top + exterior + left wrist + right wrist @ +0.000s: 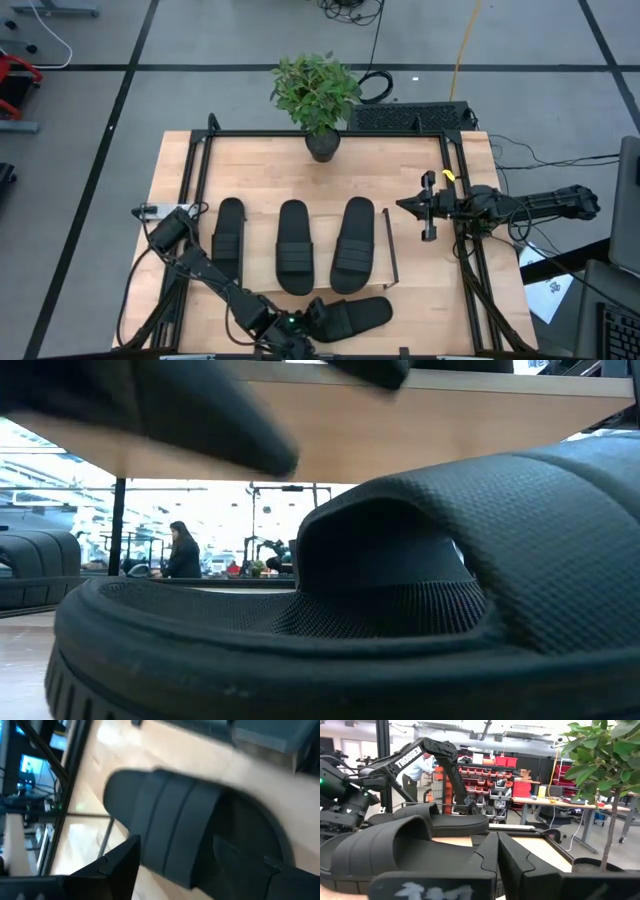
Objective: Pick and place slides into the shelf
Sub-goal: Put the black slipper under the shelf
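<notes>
Two slides point(292, 246) lie side by side on the shelf point(395, 160) board in the middle of the counter point(170, 165), and a third lies on the counter beside the shelf's left end. Fourth slide point(352, 317) lies crosswise at the counter's near edge, just in front of the shelf, strap toward the left gripper point(313, 318). Left gripper is above that slide; its jaws stand apart, with the slide point(190, 835) not yet between the fingers point(107, 870). Right gripper point(405, 206) hovers off the shelf's right end, jaws closed together, holding nothing. Potted plant point(317, 95) stands at the far edge of the counter.
</notes>
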Tool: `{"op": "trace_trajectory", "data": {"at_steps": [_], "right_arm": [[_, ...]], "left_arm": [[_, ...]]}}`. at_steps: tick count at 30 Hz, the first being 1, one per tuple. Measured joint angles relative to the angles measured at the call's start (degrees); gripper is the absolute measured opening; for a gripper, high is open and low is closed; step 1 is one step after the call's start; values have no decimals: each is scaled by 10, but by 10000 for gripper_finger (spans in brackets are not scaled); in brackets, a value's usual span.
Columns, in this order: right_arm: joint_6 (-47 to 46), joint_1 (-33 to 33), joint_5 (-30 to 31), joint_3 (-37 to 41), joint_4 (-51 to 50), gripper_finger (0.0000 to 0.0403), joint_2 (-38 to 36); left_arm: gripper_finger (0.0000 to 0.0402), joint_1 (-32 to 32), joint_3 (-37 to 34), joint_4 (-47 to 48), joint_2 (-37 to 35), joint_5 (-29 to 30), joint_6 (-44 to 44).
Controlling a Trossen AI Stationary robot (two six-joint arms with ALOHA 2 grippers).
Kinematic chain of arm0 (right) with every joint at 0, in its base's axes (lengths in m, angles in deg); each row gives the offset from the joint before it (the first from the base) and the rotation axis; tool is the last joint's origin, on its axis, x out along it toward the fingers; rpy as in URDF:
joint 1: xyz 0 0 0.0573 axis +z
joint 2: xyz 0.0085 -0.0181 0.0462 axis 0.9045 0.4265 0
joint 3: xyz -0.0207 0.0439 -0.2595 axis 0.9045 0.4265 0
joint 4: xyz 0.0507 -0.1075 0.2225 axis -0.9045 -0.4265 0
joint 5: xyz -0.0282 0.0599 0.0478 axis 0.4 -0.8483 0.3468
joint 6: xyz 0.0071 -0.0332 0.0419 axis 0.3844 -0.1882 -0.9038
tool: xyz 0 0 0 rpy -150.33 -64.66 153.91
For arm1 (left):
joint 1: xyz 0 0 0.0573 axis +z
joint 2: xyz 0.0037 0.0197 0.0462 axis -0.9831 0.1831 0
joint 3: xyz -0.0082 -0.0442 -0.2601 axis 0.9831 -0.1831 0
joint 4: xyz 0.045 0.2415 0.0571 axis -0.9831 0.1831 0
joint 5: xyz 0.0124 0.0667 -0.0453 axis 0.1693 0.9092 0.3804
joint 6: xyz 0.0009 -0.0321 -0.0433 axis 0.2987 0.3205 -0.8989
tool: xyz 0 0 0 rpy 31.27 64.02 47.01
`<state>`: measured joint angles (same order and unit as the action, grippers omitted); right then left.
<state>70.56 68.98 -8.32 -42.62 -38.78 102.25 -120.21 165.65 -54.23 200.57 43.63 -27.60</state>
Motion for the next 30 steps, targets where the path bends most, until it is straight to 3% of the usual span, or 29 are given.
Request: {"op": "trace_trajectory", "data": {"at_steps": [15,30], "right_arm": [[-7,0,0,0,4,0,0],[4,0,0,0,4,0,1]], "left_arm": [[255,16,0,-31,51,26,40],[255,29,0,-87,45,33,110]]}}
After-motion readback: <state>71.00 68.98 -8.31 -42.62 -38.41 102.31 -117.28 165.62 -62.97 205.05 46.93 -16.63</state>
